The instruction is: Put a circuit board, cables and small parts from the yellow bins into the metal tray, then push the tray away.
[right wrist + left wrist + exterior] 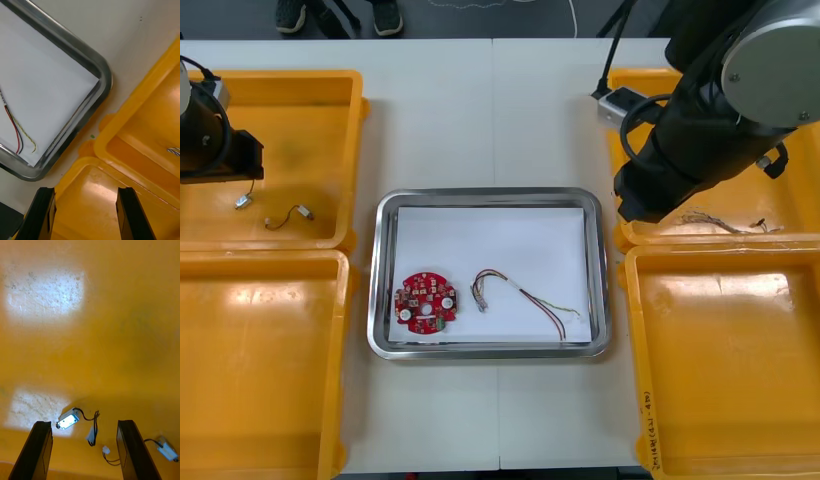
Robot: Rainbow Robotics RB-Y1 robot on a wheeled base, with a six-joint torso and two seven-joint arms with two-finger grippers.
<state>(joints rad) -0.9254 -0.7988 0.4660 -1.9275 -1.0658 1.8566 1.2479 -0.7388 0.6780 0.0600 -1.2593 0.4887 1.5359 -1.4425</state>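
Fingers (39,450) spread and empty on left gripper (84,427), over small metal parts (68,419) in upper-left yellow bin (330,90); right gripper (86,193) also released, over right bins (650,248). In central metal tray (490,197): circuit board (426,301), cable (520,297).

1. Your metal tray (490,192), white inside, sits centre.
2. Round red circuit board (425,302): flat, at its 8 o'clock.
3. Red and yellow cable (520,296): curled, 5 o'clock.
4. Small metal parts (288,215): your 10 o'clock yellow bin (280,76).

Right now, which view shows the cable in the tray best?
The front view: the whole cable lies in the metal tray. The right wrist view catches its loose wire ends; the left wrist view faces a yellow bin's floor.
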